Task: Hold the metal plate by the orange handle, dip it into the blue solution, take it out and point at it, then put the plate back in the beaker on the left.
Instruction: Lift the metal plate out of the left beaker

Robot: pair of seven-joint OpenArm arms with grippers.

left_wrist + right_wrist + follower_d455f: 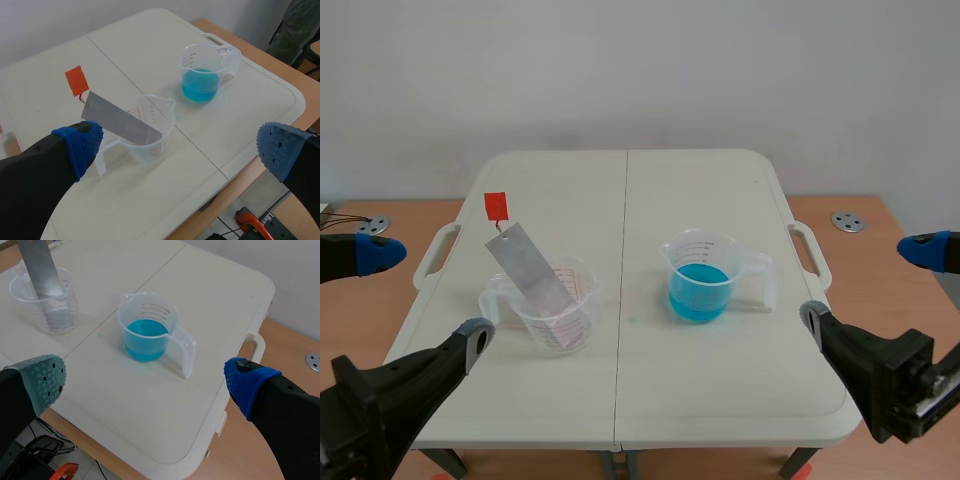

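Both arms sit low at the near edge of the surface (pixel 650 390), left arm (pixel 380 390) and right arm (pixel 880 370) alike, jaws spread wide, holding nothing. Metal plate (pixel 532 272) leans in the left beaker (pixel 565 315), its orange handle (pixel 496 206) sticking up clear (likely for an easy pinch). Blue solution (pixel 698 292) sits in the right beaker (pixel 720 250), well apart.

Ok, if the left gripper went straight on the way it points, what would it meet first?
Probably the beaker holding the plate, just ahead of the open left gripper. Depth is unclear, so it could reach the table first.
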